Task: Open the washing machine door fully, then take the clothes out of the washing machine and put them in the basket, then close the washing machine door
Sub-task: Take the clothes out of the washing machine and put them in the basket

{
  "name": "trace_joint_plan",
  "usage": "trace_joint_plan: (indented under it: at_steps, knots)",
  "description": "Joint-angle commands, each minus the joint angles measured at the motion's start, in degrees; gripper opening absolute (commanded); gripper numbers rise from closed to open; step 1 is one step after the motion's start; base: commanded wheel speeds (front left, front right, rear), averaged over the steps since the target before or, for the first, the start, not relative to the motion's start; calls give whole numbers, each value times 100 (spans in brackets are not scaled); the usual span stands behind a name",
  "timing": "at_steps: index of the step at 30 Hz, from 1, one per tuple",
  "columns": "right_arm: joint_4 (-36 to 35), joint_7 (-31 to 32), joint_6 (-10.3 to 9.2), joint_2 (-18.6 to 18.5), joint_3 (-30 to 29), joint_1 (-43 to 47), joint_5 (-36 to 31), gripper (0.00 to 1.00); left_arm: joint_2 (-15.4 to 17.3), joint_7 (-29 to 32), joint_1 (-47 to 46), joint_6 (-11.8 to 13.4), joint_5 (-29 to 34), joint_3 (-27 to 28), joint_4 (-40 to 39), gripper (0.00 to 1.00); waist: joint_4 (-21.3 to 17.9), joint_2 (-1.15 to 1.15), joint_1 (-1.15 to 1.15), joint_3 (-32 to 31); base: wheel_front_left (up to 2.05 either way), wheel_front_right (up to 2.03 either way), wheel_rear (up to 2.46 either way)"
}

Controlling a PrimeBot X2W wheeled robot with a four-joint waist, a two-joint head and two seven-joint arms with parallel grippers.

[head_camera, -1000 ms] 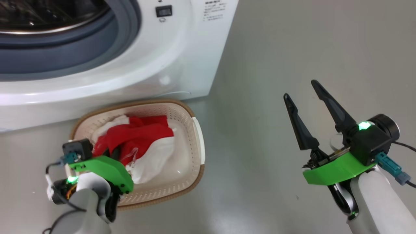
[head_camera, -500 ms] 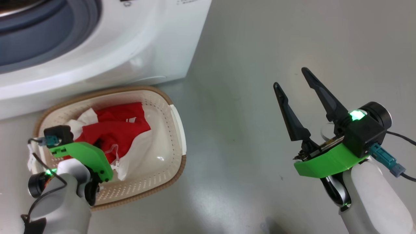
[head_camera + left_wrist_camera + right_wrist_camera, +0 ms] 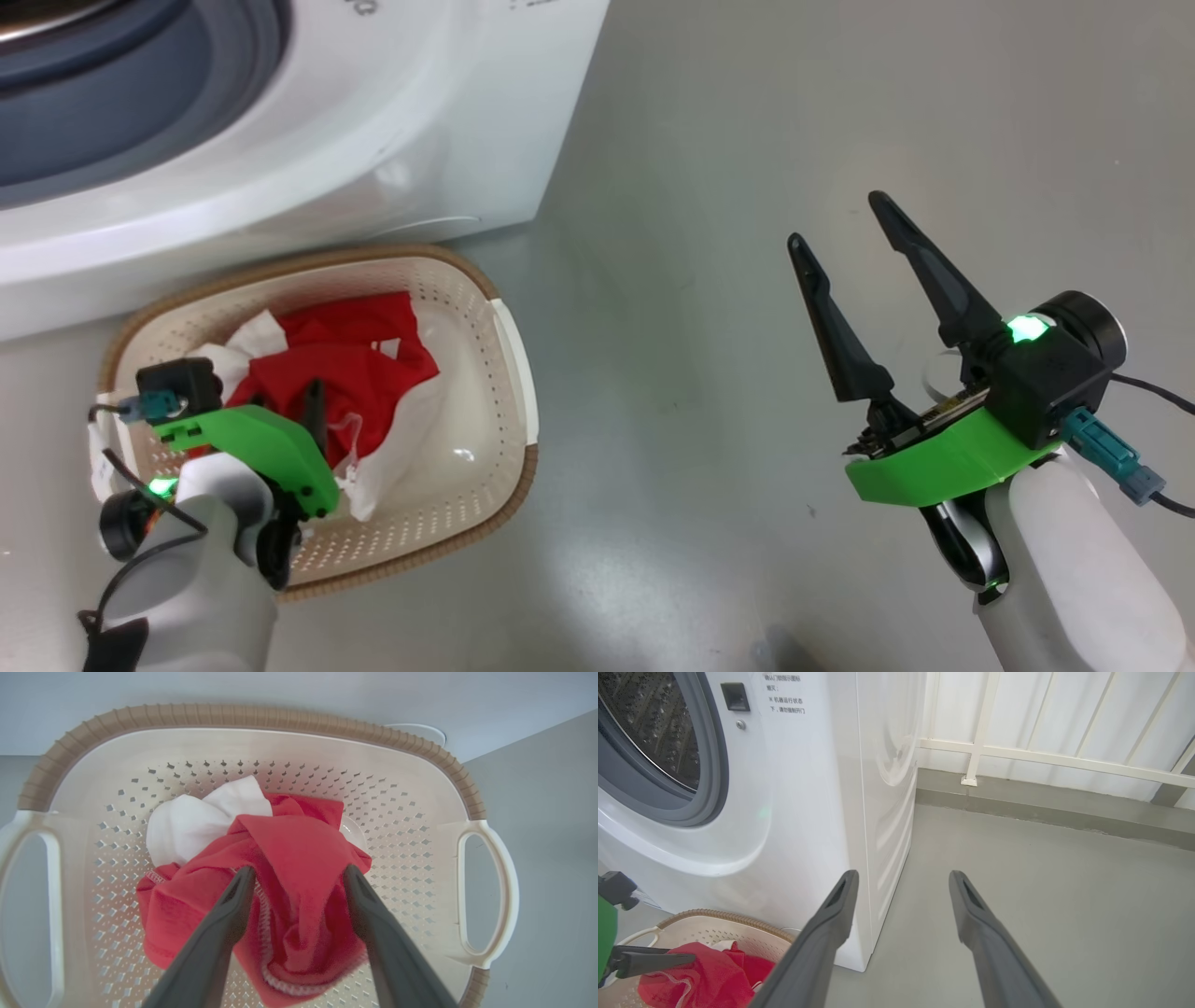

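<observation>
The cream basket (image 3: 373, 254) stands on the floor in front of the white washing machine (image 3: 373, 112). In it lie the clothes (image 3: 364, 364), red garments on top of a white one. My left gripper (image 3: 303, 406) points down into the basket. In the left wrist view the left gripper (image 3: 298, 871) is open, its fingers standing either side of a fold of the red clothes (image 3: 299, 849), which rest in the basket (image 3: 233, 714). My right gripper (image 3: 836, 219) hangs open and holds nothing over bare floor to the right. The washing machine door is out of view.
The right wrist view has the washing machine (image 3: 808, 788) with its steel drum (image 3: 654, 723) and grey rubber ring (image 3: 714, 765), and the basket (image 3: 719, 914) at the lower left. Grey floor (image 3: 1041, 882) runs right to a low kerb and white railing (image 3: 1064, 760).
My left gripper's fingers have spread apart over the basket, and the red garment now lies loose there. The camera shifted early on. My right arm has barely moved.
</observation>
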Motion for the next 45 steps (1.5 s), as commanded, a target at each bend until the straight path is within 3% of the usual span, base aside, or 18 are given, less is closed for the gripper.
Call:
trace_joint_plan:
  at_steps: [1,12,18,24,31,45]
  knots:
    - [-115,-37,19,-26,62,22,-12,100,113,-144,66,-52,-63,106,-58,100,103,0,0,-118,0,0,0]
    - [-21,-37,19,-128,60,142,-87,100,-24,-824,347,-194,-331,87,-354,100,445,0,0,-697,0,0,0]
    - [57,-37,19,-150,7,290,-100,100,-28,-1018,833,-205,-405,-149,-1557,100,634,0,0,-1112,0,0,0]
    - [85,-37,19,-139,-12,381,-93,100,74,-1023,1471,-198,-226,243,-3083,100,680,0,0,-1359,0,0,0]
    - [100,-37,19,-73,-154,514,-98,100,-6,-1025,2373,219,509,784,-4760,100,683,0,0,-1743,0,0,0]
    - [320,-37,19,-135,-307,898,-130,100,-139,-1025,3572,349,1251,922,-6502,100,806,0,0,-2427,0,0,0]
